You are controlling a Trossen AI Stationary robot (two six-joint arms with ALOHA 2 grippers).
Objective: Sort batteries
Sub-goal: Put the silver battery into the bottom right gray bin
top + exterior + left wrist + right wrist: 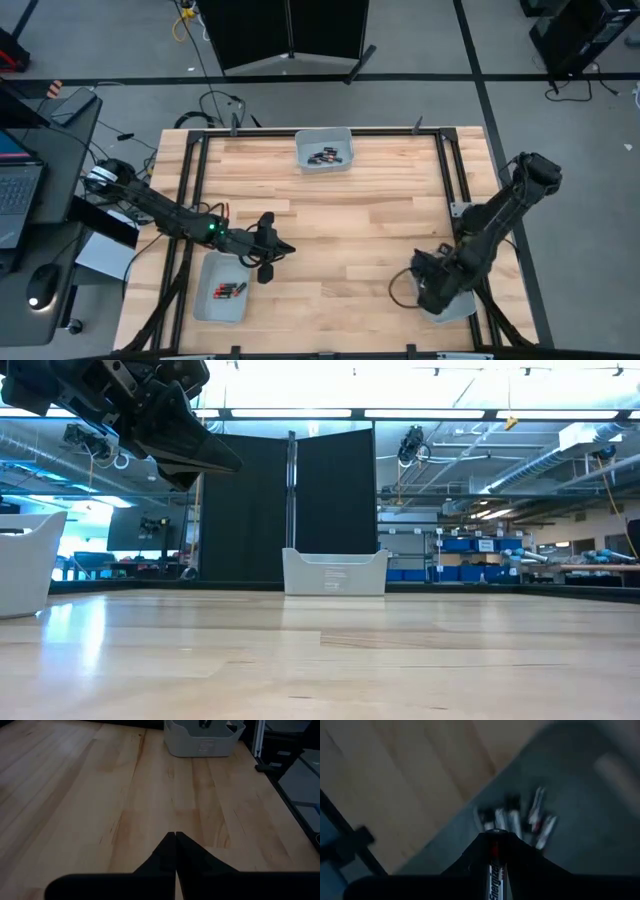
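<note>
Left claw: the left gripper (268, 250) hangs above the tabletop (350, 220) near its left edge, just beside the inner rim of the left tray (205, 300). In the left wrist view its 2 fingers (165, 855) are pressed together tip to tip, with nothing between them and bare wood under them.

Left claw from table height: it shows at the upper left of the low view (200, 455), clear of the wood.

Right claw: the right gripper (432, 290) is over the right tray (462, 308) at the front right corner of the tabletop. In the right wrist view its fingers (472, 855) pinch 1 battery (495, 865), a dark cell with a red band and printed lettering, held lengthwise between the tips.

Right tray: a grey tray mostly hidden under the arm from above. The right wrist view shows a small cluster of batteries (520, 817) lying on its floor just past the fingertips; they are blurred, so their count and colours cannot be told.

Left tray: a pale tray at the front left corner of the tabletop, holding a few red-and-black batteries (228, 291) near its middle.

Back tray: a pale tray (324, 162) at the middle of the back edge of the tabletop, with a heap of dark batteries (325, 156) inside. It also shows in the low view (334, 572).
</note>
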